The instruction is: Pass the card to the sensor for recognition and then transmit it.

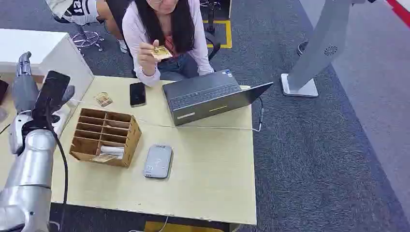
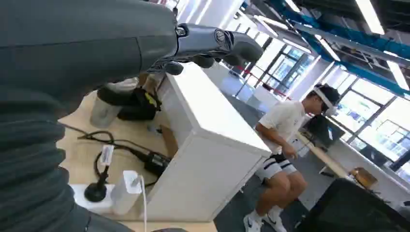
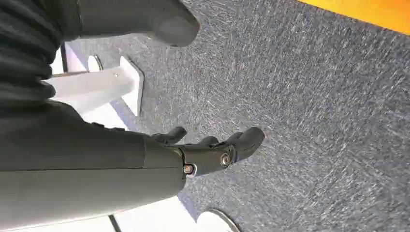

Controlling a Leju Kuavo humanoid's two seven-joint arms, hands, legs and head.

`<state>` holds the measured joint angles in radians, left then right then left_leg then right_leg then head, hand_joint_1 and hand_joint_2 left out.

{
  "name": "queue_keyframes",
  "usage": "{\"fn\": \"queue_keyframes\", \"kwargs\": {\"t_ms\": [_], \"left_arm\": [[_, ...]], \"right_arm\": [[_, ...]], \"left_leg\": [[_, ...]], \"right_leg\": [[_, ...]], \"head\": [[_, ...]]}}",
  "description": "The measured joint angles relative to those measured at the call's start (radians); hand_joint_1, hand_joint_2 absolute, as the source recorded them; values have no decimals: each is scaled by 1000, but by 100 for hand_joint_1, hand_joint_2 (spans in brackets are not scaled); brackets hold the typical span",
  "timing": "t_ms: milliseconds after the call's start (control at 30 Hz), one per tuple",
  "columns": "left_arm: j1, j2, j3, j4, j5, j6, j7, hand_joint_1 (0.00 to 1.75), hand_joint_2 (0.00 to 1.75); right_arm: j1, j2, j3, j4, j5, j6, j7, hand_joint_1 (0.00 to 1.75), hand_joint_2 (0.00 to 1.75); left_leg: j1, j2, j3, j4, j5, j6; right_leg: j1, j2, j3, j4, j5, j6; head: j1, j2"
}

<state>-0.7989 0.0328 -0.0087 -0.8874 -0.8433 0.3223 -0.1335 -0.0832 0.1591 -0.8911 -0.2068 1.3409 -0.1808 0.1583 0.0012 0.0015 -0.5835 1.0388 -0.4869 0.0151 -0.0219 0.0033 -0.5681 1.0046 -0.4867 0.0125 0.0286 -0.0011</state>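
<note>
Left hand (image 1: pixel 29 92) is seen in the head view raised beside the wooden organizer (image 1: pixel 105 137), fingers apart and nothing grasped; a dark flat panel sits against the forearm. One card (image 1: pixel 161 52) is held up by a person's hand (image 1: pixel 146 56) well beyond the organizer, across the table (image 1: pixel 208 183). A second card (image 1: pixel 103 99) lies flat just behind the organizer, and what may be a third rests in a front compartment, though that cannot be told for certain. One grey sensor pad (image 1: pixel 157 161) lies just beside the organizer, one phone (image 1: pixel 138 94) behind it, and one open laptop (image 1: pixel 212 96) further off. In the left wrist view the left hand's dark fingers (image 2: pixel 212 46) are stretched out with nothing between them, above a white cabinet (image 2: pixel 212 140); one seated person wearing a headset is visible past it. In the right wrist view the right hand (image 3: pixel 212 150) hangs over grey carpet, fingers loosely curled and not closed on anything, so it is judged released. No card is yet held by the robot. A slip is judged likely at handover, since a thin card could be pinched off-centre and dropped, or the organizer could be knocked during a reach toward the pad.
</note>
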Motion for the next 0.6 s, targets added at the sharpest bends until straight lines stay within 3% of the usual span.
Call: {"fn": "queue_keyframes", "kwargs": {"t_ms": [400, 600], "left_arm": [[-206, 26, -165, 205, -259, 127, 116, 0, 175], [-262, 33, -203, 268, -350, 173, 155, 0, 175]], "right_arm": [[-4, 13, 3, 6, 74, 2, -6, 0, 175], [-4, 18, 4, 7, 103, 3, -11, 0, 175]], "left_leg": [[0, 0, 0, 0, 0, 0], [0, 0, 0, 0, 0, 0]], "right_leg": [[0, 0, 0, 0, 0, 0], [0, 0, 0, 1, 0, 0]], "head": [[0, 0], [0, 0]]}}
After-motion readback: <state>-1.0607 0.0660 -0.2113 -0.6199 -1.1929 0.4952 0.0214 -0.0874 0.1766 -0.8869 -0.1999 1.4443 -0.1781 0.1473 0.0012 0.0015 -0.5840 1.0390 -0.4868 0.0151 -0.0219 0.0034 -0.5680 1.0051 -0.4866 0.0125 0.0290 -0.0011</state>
